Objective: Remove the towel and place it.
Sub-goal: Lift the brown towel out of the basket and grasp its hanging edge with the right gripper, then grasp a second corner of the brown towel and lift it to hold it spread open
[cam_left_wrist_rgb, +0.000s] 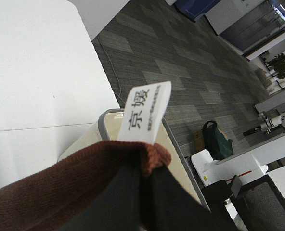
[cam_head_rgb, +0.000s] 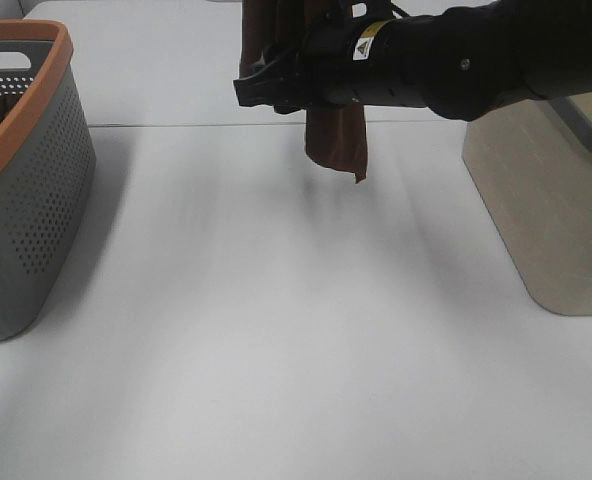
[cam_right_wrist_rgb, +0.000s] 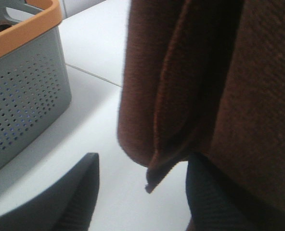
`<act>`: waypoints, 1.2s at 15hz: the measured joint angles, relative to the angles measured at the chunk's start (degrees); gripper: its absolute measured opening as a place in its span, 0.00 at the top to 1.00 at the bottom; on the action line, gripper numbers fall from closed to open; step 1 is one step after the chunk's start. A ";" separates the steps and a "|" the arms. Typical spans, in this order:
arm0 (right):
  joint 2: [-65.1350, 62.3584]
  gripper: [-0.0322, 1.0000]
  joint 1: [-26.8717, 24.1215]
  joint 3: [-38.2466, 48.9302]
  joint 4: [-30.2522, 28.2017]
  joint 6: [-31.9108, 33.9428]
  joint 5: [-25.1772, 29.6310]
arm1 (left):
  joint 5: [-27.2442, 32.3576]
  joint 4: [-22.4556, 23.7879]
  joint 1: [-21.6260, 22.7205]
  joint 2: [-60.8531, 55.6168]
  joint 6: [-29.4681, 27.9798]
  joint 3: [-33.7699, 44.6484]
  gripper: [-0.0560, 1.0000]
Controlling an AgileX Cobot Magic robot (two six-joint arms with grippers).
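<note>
Left hand (cam_left_wrist_rgb: 145, 179) apparently pinches towel (cam_left_wrist_rgb: 51, 195).

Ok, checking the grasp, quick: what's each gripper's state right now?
Left gripper: closed on the towel.
Right gripper: open, fingers apart by the hanging towel.

Black arm (cam_head_rgb: 446, 65), small yellow-and-white warning sticker (cam_head_rgb: 366, 42) near wrist

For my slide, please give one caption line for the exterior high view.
Brown towel hangs above the white table at the right gripper, between a grey basket and a beige bin.
</note>
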 joint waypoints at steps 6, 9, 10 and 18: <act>0.69 0.46 -0.40 0.00 0.29 0.00 -3.61 | 0.00 0.00 0.00 0.00 0.11 0.00 0.94; 0.69 0.46 0.23 0.00 0.11 0.00 -3.72 | 0.00 0.00 0.00 0.00 0.11 0.00 0.94; 0.69 0.46 0.46 0.00 0.06 0.00 -3.72 | 0.00 0.00 0.00 0.00 0.11 0.00 0.94; 3.21 0.54 0.74 0.00 3.15 -3.15 -5.33 | 0.00 -1.32 0.00 0.00 1.49 0.00 0.94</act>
